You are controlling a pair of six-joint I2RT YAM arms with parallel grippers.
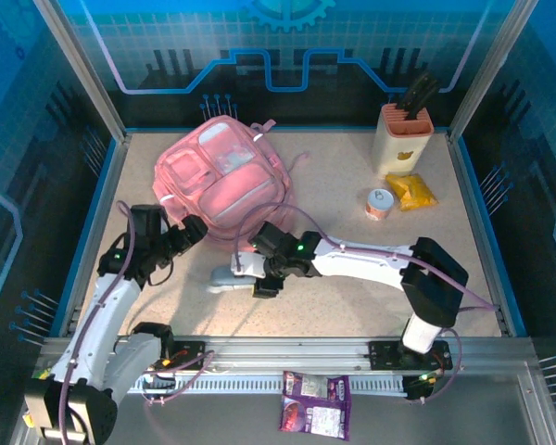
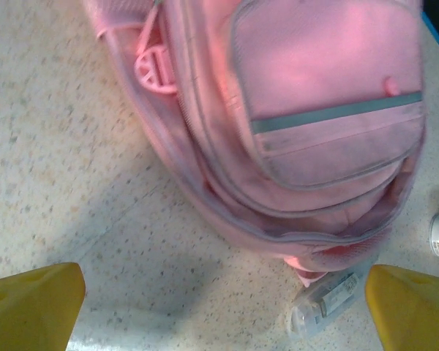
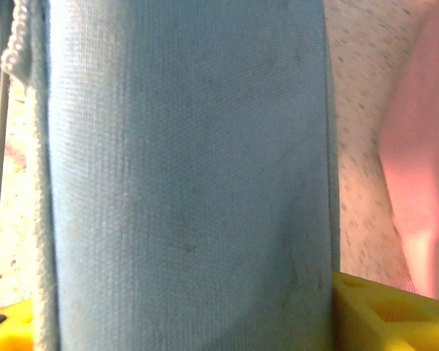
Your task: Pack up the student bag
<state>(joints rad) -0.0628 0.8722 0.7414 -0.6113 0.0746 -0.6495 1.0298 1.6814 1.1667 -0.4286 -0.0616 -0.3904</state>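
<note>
Opens on the left with the left gripper (image 1: 193, 232), well above the table (image 1: 352, 311), jaws flung wide and nothing between them, poised just off the near-left corner of the student bag (image 1: 224, 181). From its wrist camera, yellow fingertips (image 2: 29, 307) far apart at the bottom corners, pink fabric straight ahead.

On to the bag itself: lying flat on the far left-centre of the table, front pockets facing up, a strap looping out on its right side.

Just near of the bag, a grey-blue pencil case (image 1: 224, 278) held up off the table. Clamped across its right end, the right gripper (image 1: 258, 276), yellow pads (image 3: 380, 314) pressed against both flanks of the woven fabric.

Down on the near rail, a purple snack packet (image 1: 315, 405).

Further right, well apart from the action: a small can (image 1: 380, 204), a yellow packet (image 1: 412, 192) just beside it, and in the far right corner a cream knife block (image 1: 403, 139), dark handles sticking up.
</note>
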